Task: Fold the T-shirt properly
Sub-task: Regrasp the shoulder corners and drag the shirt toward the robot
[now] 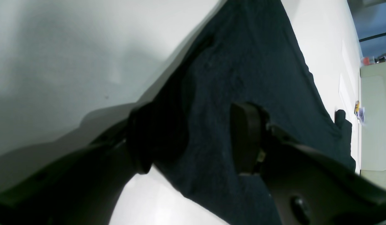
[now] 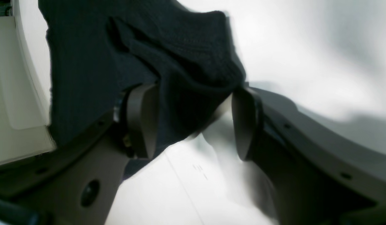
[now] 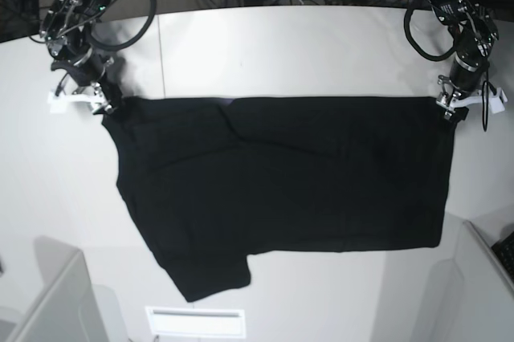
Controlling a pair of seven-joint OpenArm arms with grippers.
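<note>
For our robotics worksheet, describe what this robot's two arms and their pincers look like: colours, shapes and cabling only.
Both arms are black, jointed and exposed, with black cables looping alongside them. Each wrist carries a white bracket just above its pincer. The left pincer and right pincer look alike: dark curved finger bodies with visible screw holes, ending in flat, rounded, dark grey-brown pads.

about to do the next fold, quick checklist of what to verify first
1. Left gripper has cloth between its fingers: ok, the shirt fills the gap.
2. Right gripper has cloth: ok, a bunched corner sits between its fingers.
3. Top edge taut between the grippers: ok, it runs straight in the base view.
4. Shirt flat on the table: not ok, a diagonal crease near the upper middle.
5. Sleeve tucked: not ok, one sticks out at the bottom.
6. Grip firmness: cannot tell.
</note>
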